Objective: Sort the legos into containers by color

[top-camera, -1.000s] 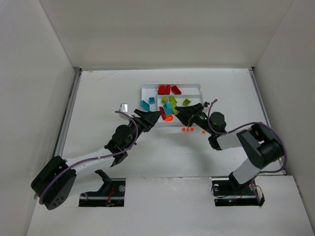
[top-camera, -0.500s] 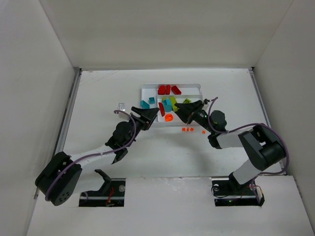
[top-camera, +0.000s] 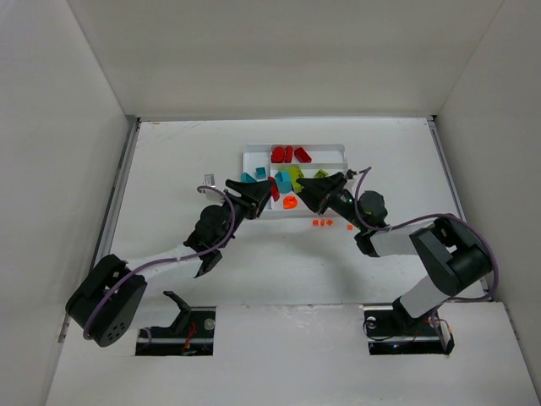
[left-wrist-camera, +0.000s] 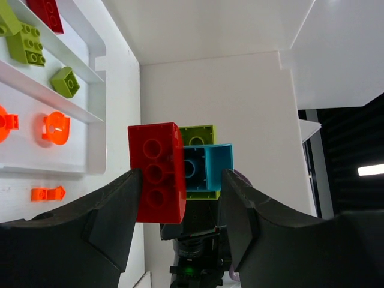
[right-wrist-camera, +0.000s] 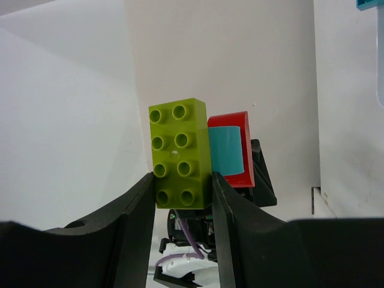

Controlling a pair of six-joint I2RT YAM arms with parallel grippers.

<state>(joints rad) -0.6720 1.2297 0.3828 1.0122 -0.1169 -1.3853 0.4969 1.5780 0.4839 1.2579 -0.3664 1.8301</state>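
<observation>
A joined cluster of a red brick [top-camera: 275,189], a teal brick [top-camera: 286,182] and a lime brick [top-camera: 296,176] hangs over the white tray [top-camera: 334,150], between both grippers. My left gripper [top-camera: 264,194] is closing around the red brick [left-wrist-camera: 157,171] and teal brick [left-wrist-camera: 208,168], with the lime one [left-wrist-camera: 198,134] behind. My right gripper [top-camera: 309,188] is shut on the lime brick [right-wrist-camera: 182,153], with the teal brick [right-wrist-camera: 227,148] and red brick [right-wrist-camera: 243,174] just behind it. I cannot tell whether the lime brick is still attached.
The tray holds red bricks [top-camera: 289,154] in the far section, teal bricks [top-camera: 250,178], lime bricks [left-wrist-camera: 27,42] and orange pieces [top-camera: 290,202]. Small orange pieces [top-camera: 320,222] lie on the table by the tray's near side. A small clear piece [top-camera: 209,179] lies to the left.
Both grippers and the brick cluster between them have shifted slightly farther from the arm bases, over the tray. The right grip is unchanged; the left gripper has closed further.
</observation>
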